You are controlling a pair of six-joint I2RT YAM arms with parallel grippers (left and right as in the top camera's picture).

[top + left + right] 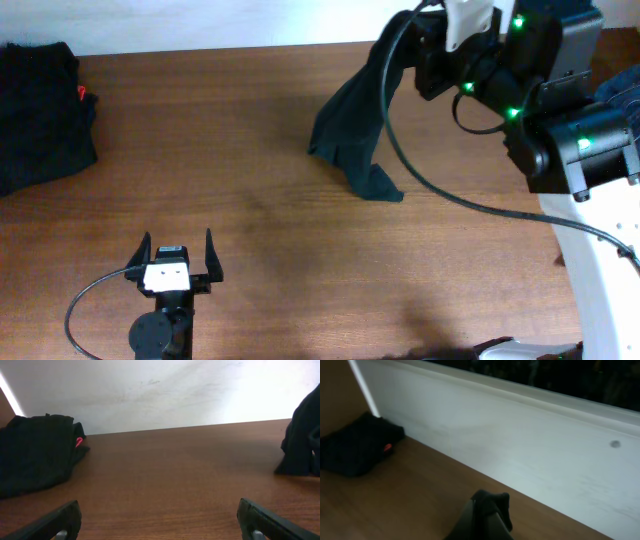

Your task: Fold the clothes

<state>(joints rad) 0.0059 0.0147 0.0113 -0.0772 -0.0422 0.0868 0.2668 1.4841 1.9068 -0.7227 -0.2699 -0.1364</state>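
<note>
Far left, a black clothes pile (small red tag showing) lies on the surface. My left hand gapes empty. My right hand pinches a dark garment, which hangs with its lower end touching the wood.

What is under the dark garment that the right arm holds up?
Only bare wooden table shows beneath the hanging garment, which is gripped in the shut right pincer. Its lowest corner seems to touch the wood, and the patch beneath that corner is covered.
</note>
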